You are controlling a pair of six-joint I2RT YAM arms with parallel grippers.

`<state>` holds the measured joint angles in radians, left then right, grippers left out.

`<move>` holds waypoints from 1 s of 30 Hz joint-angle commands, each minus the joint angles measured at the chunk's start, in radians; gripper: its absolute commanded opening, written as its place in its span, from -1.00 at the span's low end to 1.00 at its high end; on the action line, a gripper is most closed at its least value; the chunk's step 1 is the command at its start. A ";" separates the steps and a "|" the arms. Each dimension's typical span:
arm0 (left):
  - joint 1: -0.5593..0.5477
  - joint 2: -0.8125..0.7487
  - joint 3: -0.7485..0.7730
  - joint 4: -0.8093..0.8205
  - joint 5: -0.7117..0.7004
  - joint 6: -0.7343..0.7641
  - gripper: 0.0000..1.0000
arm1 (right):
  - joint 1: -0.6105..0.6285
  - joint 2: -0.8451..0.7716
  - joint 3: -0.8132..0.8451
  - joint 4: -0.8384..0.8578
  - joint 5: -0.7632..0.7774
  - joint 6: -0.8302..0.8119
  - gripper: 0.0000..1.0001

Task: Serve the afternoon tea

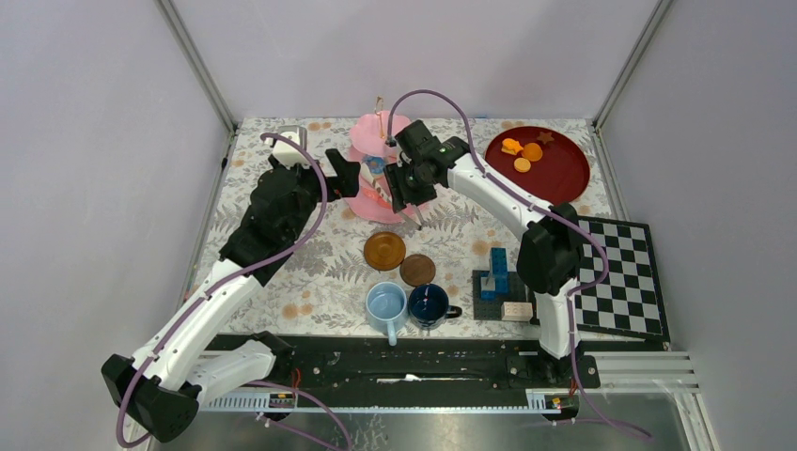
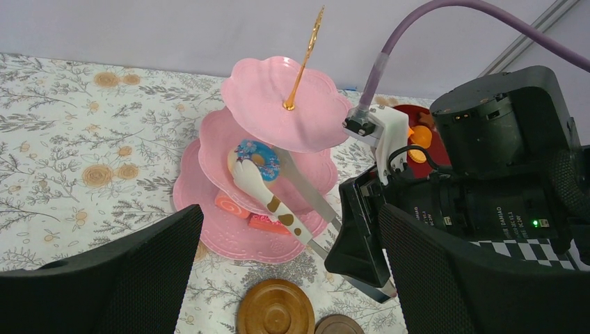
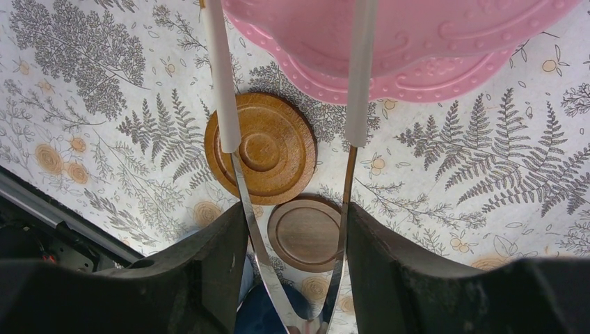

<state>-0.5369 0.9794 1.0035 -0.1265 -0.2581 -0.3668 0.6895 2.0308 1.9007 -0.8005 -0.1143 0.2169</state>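
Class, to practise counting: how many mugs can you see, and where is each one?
2. The light-blue mug stands at the table's near edge; the dark-blue mug is just right of it. None seems hidden.

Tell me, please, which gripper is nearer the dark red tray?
Right. The right gripper, holding tongs, sits between the pink stand and the dark red tray; the left gripper is left of the stand.

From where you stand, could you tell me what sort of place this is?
Probably a robot test booth: plain grey walls, metal frame posts, a toy cake stand on a floral tablecloth.
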 commanded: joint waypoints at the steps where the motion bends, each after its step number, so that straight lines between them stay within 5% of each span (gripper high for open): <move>1: 0.005 0.003 -0.001 0.036 0.017 -0.006 0.98 | 0.013 -0.032 0.024 -0.001 0.011 -0.018 0.15; 30: 0.031 0.004 0.002 0.035 0.042 -0.018 0.98 | 0.015 -0.258 -0.172 -0.014 0.043 -0.007 0.16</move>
<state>-0.5144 0.9855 1.0035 -0.1291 -0.2394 -0.3748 0.6930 1.8656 1.7691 -0.8047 -0.0940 0.2066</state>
